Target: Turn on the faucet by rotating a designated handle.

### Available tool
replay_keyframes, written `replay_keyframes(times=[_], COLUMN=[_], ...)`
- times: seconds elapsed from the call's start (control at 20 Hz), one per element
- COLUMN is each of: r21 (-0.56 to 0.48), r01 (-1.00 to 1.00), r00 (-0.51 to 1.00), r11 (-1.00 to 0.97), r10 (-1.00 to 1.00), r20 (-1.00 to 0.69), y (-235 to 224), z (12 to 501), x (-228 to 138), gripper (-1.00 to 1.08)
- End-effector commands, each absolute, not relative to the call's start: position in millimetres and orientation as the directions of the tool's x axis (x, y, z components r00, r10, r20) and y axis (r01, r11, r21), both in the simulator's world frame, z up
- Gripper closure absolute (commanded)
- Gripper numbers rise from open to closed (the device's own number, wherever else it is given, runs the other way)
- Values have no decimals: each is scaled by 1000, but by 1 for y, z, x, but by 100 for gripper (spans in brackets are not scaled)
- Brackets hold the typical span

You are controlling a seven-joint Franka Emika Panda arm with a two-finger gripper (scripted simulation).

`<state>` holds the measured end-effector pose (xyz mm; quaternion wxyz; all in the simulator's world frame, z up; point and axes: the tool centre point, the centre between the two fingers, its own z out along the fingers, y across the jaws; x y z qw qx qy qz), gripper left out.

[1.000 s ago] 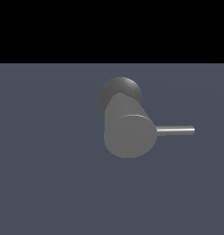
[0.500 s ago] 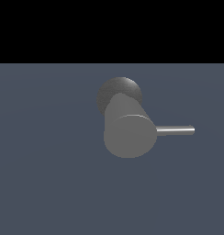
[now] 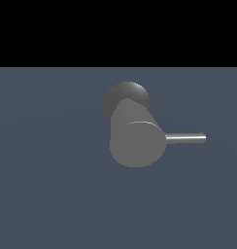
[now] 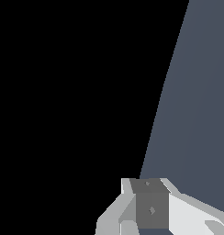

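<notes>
The faucet (image 3: 137, 141) is a thick matte grey cylinder with its flat round face toward the camera and a darker dome (image 3: 126, 97) behind it. The handle (image 3: 186, 138), a thin metallic rod, sticks out level toward the exterior view's right. My gripper does not show in the exterior view. In the wrist view only part of my gripper (image 4: 151, 206) shows: white finger bodies and a grey pad (image 4: 150, 202). Nothing is seen between them. Neither faucet nor handle appears in the wrist view.
A flat blue-grey floor (image 3: 52, 185) lies all around the faucet, under a black background. The wrist view shows the same floor (image 4: 201, 114) beside black emptiness.
</notes>
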<state>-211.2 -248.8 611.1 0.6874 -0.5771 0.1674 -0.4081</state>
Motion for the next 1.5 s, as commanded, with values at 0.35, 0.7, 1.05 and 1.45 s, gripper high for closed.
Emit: replay_keyframes(times=[0.35, 0.7, 1.05, 1.45], r21=[-859, -749, -595, -371], r01=[385, 352, 279, 156], r00=[516, 448, 363, 230], r11=[337, 561, 754, 915], r10=[-851, -804, -657, -399], r20=[-102, -392, -661, -888], y=[-332, -366, -366, -320], z=[533, 443, 335, 207], x=[-189, -166, -141, -120], gripper=[108, 108, 108, 108])
